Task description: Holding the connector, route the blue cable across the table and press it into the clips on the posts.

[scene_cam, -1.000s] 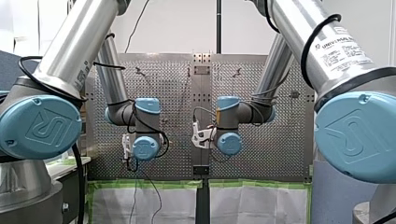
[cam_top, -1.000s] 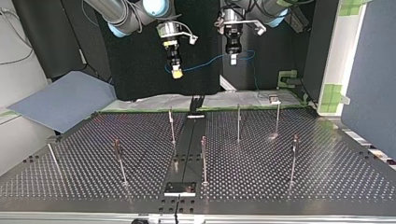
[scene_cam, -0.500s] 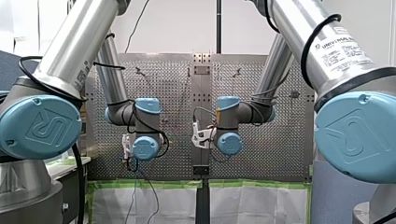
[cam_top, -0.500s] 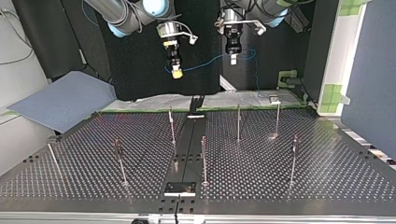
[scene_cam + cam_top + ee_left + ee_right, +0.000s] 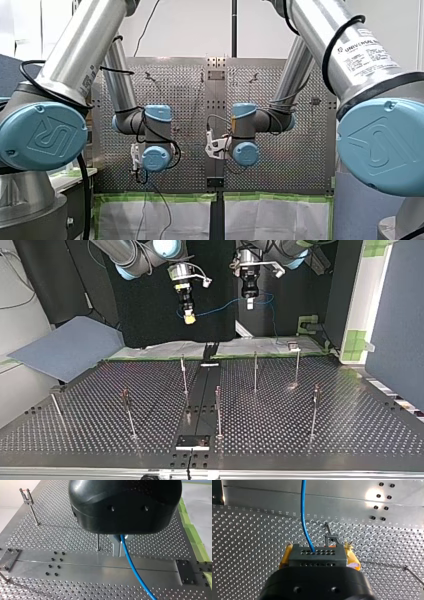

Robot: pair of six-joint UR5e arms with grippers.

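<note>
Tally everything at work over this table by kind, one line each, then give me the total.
posts: 7, counting the thin one at the top view's left
pincers: 2, my right pincer and my left pincer
blue cable: 1
connector: 1, gripped in my right pincer
Total: 11

Blue cable (image 5: 132, 567): far end off-frame

Left gripper (image 5: 119, 553) above the perforated table (image 5: 62, 530), black housing, metal fingers closed on the blue cable (image 5: 135, 573), cable running out from between them, thin post (image 5: 97, 542) just beside the fingers, clip-topped post (image 5: 33, 512) well apart, green tape (image 5: 192, 530) along the table's edge.
</note>
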